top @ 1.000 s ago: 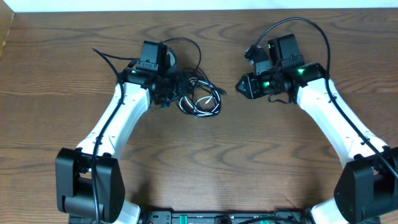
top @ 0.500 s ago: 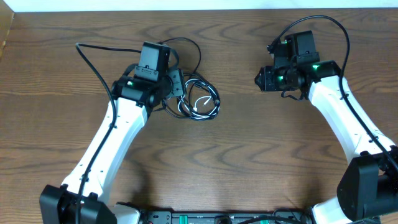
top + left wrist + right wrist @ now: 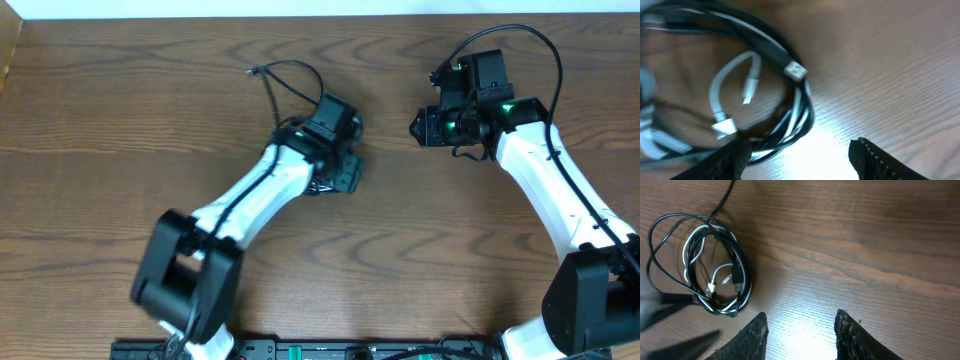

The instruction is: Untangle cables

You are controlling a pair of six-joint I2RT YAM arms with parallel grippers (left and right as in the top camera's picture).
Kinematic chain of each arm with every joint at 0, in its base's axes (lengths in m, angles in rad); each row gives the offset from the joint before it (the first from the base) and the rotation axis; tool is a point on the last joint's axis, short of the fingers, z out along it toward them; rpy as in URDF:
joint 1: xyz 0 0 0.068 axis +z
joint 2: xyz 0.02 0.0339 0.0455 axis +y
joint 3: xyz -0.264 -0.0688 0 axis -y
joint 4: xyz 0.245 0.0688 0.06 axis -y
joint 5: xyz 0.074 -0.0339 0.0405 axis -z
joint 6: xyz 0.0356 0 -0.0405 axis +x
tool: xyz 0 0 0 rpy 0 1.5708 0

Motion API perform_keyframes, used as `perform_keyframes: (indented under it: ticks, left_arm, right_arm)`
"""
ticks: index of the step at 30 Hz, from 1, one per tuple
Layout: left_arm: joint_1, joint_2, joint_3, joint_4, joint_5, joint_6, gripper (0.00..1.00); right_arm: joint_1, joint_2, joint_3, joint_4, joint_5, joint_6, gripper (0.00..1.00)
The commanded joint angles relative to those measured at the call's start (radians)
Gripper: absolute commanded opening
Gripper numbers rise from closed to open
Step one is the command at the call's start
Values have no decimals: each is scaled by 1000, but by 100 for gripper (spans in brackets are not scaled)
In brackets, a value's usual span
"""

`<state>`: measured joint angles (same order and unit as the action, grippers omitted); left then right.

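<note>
Released and empty, your left fingers point(image 3: 875, 160) hover at the coiled cables point(image 3: 741, 272) near the tabletop's point(image 3: 120, 120) middle while the right fingers point(image 3: 852, 335), also released, hang toward the right edge; limp and light, the 2 look best pinched beside a plug point(image 3: 796, 71).

A dark brown table point(image 3: 100, 230) with a strong wavy wood grain fills nearly the whole overhead view, the grain running mostly left to right. Along its far edge runs a narrow white band point(image 3: 300, 8), straight and plain, from the left side to the right. At the far left corner a lighter tan strip point(image 3: 8, 50) slants beside the table's edge. In each wrist view, a pale bright patch point(image 3: 825, 145) of reflected light lies on the near part of the wood.
</note>
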<state>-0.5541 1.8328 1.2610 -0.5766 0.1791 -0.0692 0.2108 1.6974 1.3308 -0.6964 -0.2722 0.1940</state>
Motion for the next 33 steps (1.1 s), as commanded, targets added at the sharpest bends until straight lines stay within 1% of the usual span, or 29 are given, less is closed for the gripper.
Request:
perform_keyframes:
  ticks: [1,3,5,7,8,10,22,28,33]
  left_arm:
    - [-21,60,23,11,19,87,69]
    - [-20,66,36,12,5,97,70]
    - [-19,67,42,36,-68,119,69]
    - [-19,80,42,63,-104,166,70]
    - [-19,99,42,74,-105,208,70]
    - [-19,118,42,73,-105,261,66]
    - [-18,127,14,52,-121,321,50]
    - [-18,127,1,16,-121,341,48]
    - [4,128,-3,-8,-175,365,47]
  right_arm:
    - [-5,-9,4,-4,4,-1,39]
    - [-5,-9,4,-3,4,0,39]
    - [-5,-9,4,-3,4,-1,40]
    - [-5,-9,4,-3,4,-1,39]
    - [-5,-9,4,-4,4,0,40]
    - [-5,-9,4,-5,5,-1,39]
    - [-5,-9,3,-3,4,-8,40]
    - [-4,-9,2,-4,4,-16,40]
    - [-4,-9,2,-6,4,-16,40]
